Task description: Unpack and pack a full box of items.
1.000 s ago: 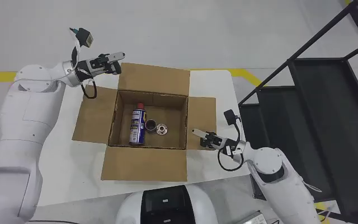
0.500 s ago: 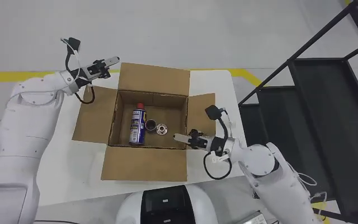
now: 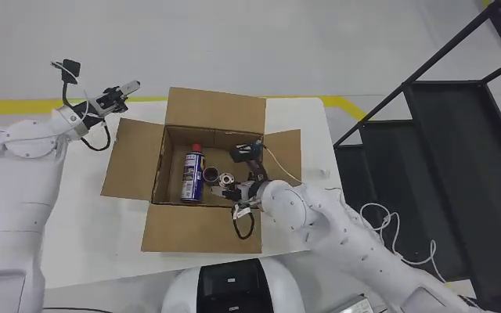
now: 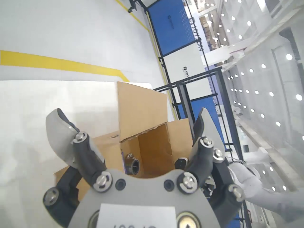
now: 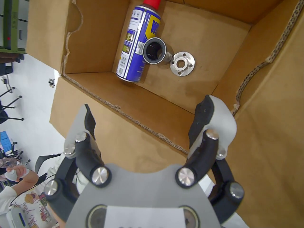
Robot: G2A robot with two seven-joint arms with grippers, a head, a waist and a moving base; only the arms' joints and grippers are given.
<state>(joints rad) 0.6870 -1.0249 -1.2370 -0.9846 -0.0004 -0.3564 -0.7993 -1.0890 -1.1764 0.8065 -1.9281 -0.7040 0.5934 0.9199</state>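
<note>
The right pincer (image 5: 147,112) is held over the open cardboard box (image 5: 213,5), its jaws spread wide and nothing caught between them. Just beyond its fingertips, on the box floor, a blue spray can (image 5: 137,46) with a red cap is seen lying on its side. A short metal sleeve (image 5: 155,52) is leaned against the can, and a round metal flange (image 5: 182,63) is laid flat just beside the sleeve, on the side away from the can. The left pincer (image 4: 129,116) is also spread and empty. It is held well apart from the box, past the corner of the white table (image 3: 290,117), with the box ahead of its fingertips.
</note>
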